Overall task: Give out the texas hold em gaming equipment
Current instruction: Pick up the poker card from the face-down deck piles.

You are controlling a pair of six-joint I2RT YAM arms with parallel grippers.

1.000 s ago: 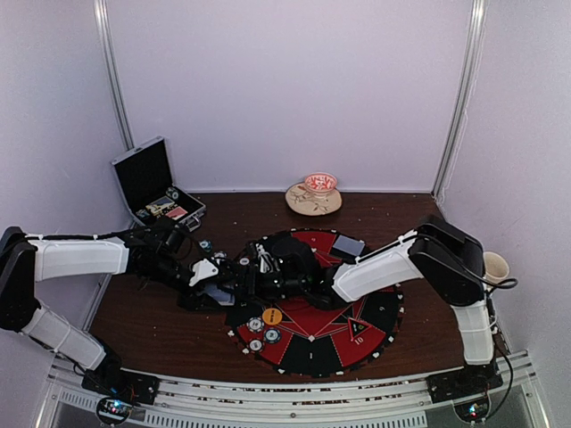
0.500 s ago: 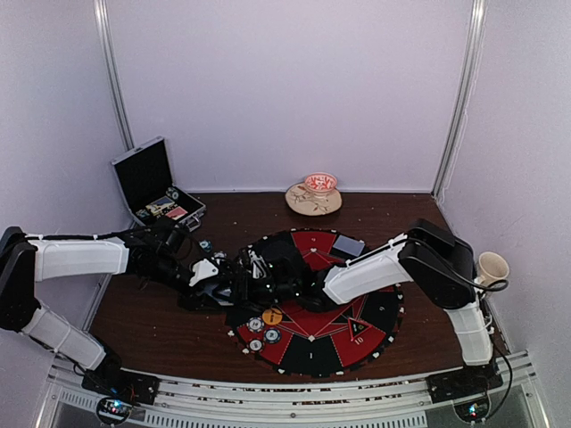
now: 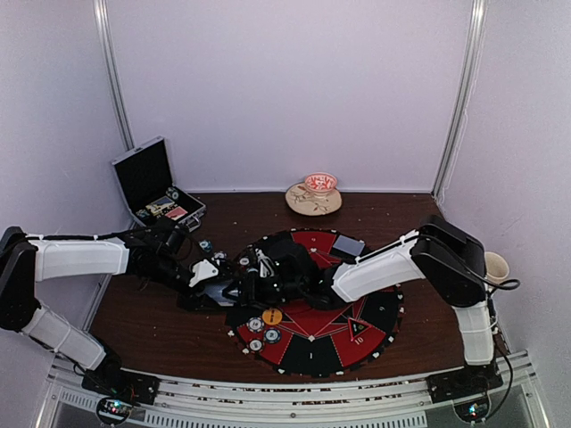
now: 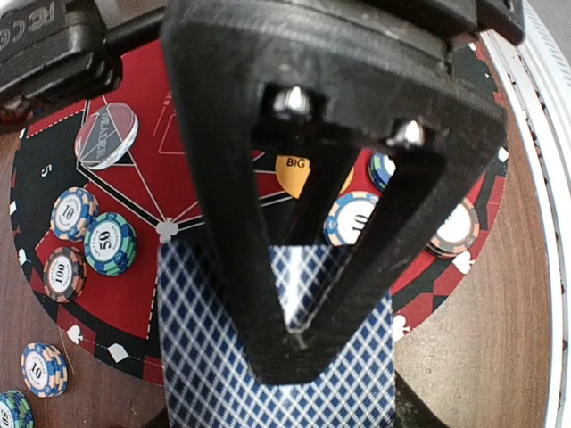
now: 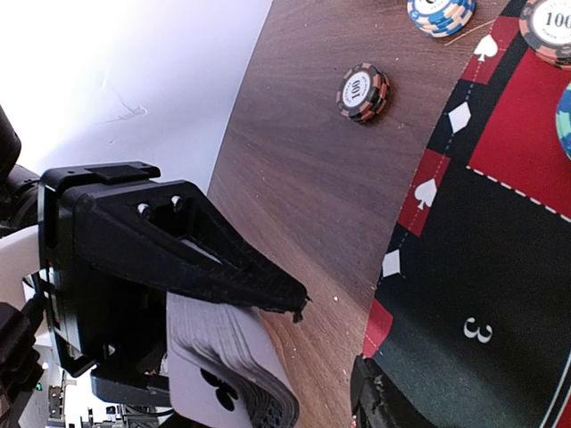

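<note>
Two pincers: you had them close together at the left rim of the mat (image 3: 357, 337).
Left pincer (image 3: 230, 290): yours was clamped on the deck (image 4: 205, 366), held over the mat's edge.
Right pincer (image 3: 256, 283): just beside the deck; it was partly open.
Chips (image 4: 110, 242): several lay on the mat.
Lone chip (image 5: 364, 91): on the bench (image 5: 294, 178).
Orange disc (image 4: 293, 174): on the mat.

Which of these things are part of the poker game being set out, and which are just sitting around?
Part of the job: deck of playing cards, poker chips, orange BIG disc, dealer disc, round red-and-black mat.

Just lying about: open black case, bowl, mug.
</note>
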